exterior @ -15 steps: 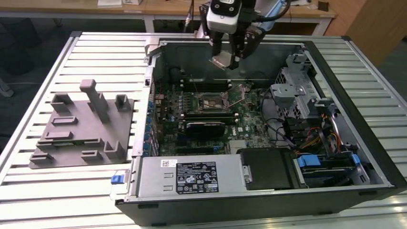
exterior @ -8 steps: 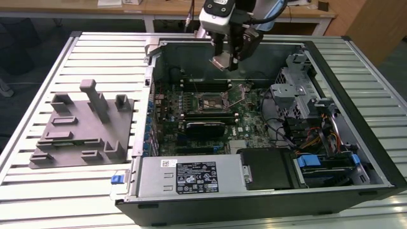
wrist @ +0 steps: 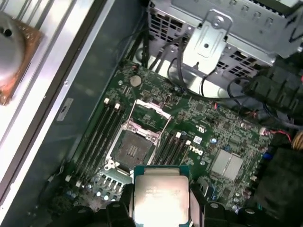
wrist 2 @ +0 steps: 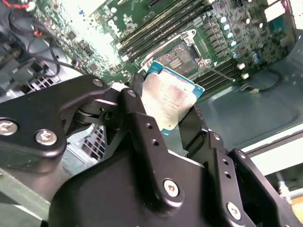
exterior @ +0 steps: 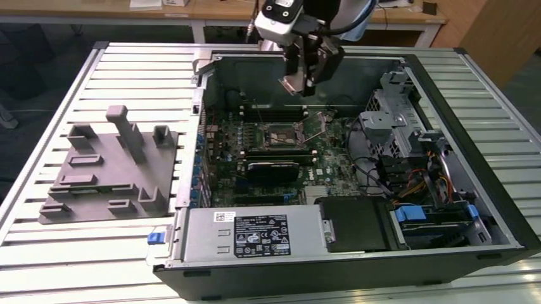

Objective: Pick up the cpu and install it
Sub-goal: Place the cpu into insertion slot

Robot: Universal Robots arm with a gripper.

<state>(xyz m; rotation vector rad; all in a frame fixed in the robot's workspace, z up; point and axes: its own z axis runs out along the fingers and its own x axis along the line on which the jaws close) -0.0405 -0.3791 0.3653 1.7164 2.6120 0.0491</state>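
The cpu (wrist 2: 170, 101), a flat silver square with a thin teal rim, is clamped between my black fingers (wrist 2: 135, 113) and also shows in the first wrist view as the cpu (wrist: 160, 191). My gripper (exterior: 303, 81) hangs in the air above the far part of the open computer case, shut on the chip. Below it lies the square metal-framed socket (exterior: 283, 135) on the green motherboard, standing open and bare, with its thin wire lever swung out. In the wrist views the socket (wrist: 134, 147) (wrist 2: 182, 56) sits a short way beyond the chip.
The case (exterior: 473, 190) lies open on a slatted white table (exterior: 50, 253). A grey plastic tray with upright posts (exterior: 110, 168) lies on the exterior view's left. Drive cages and cables (exterior: 406, 145) crowd the case's right side; a power supply (exterior: 253, 234) fills the near side.
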